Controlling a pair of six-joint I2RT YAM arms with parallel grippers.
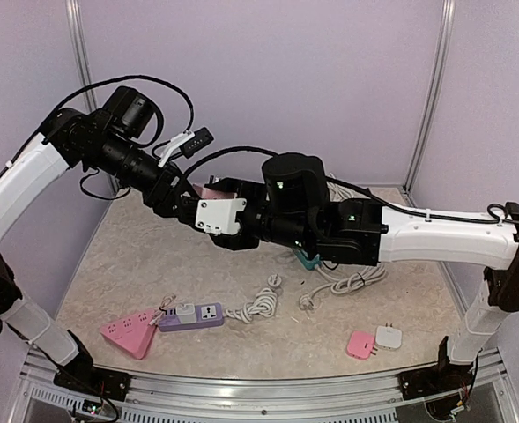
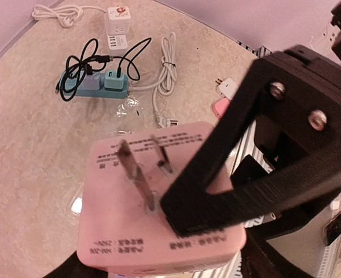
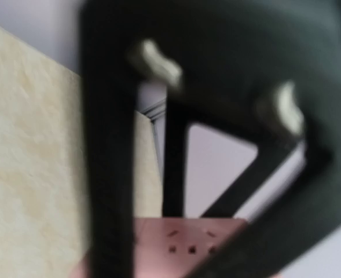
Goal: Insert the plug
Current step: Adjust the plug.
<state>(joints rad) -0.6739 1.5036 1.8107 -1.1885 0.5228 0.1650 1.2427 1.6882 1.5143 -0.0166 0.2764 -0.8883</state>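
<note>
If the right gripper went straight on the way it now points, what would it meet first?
Most likely the left gripper, as the pink adapter is already between the fingers in the right wrist view; that picture is blurred, so depth is unclear.

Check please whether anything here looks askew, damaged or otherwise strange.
Nothing looks damaged or spilled. The only untidy spot is the black cable, which lies in loose loops over the teal strip. The pink plug looks whole, with both prongs straight.
</note>
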